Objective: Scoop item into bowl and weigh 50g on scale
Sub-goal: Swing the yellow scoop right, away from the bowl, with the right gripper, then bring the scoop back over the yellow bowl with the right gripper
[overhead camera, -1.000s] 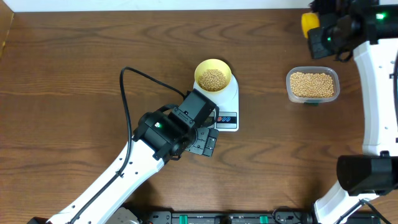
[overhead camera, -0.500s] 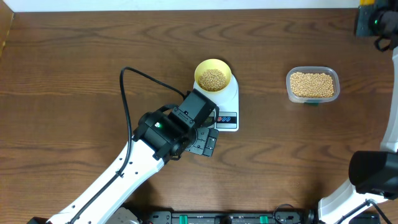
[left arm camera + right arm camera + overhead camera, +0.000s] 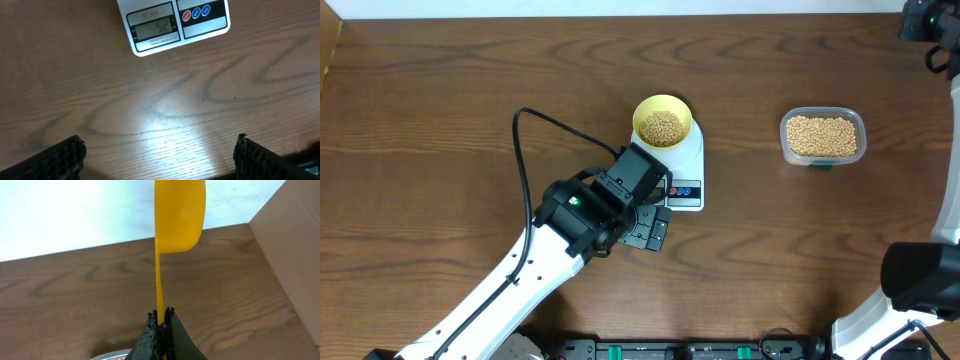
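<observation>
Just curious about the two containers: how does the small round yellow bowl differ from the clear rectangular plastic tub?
The yellow plastic bowl is round, opaque and sits on the white scale; the clear plastic tub is rectangular, wider and stands on the wooden table. Both hold tan beans.

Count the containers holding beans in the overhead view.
2. The pale-yellow bowl sits on the scale near the centre; the clear tub stands apart, further right in the overhead view. None appears hidden.

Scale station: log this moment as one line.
bowl on scale, beans inside | left gripper open near display | right gripper holding scoop
</observation>
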Controlling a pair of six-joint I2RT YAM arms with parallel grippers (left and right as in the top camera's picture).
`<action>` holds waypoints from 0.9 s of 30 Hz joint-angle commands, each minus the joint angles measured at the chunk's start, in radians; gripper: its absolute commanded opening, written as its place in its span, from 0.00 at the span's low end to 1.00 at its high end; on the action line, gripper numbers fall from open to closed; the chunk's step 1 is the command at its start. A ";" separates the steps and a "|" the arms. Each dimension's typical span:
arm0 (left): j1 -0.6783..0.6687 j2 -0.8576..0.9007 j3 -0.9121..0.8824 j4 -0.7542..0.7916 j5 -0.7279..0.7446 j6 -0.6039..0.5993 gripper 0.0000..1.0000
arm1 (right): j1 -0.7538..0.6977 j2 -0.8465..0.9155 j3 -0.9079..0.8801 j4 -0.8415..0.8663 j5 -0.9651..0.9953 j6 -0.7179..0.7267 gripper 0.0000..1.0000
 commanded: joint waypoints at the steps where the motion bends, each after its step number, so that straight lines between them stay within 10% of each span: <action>1: 0.003 0.006 0.013 -0.003 -0.013 0.009 0.97 | 0.007 0.019 0.014 0.011 0.002 0.022 0.01; 27: 0.003 0.006 0.013 -0.003 -0.013 0.009 0.97 | 0.356 0.052 0.014 -0.405 -0.320 -0.215 0.01</action>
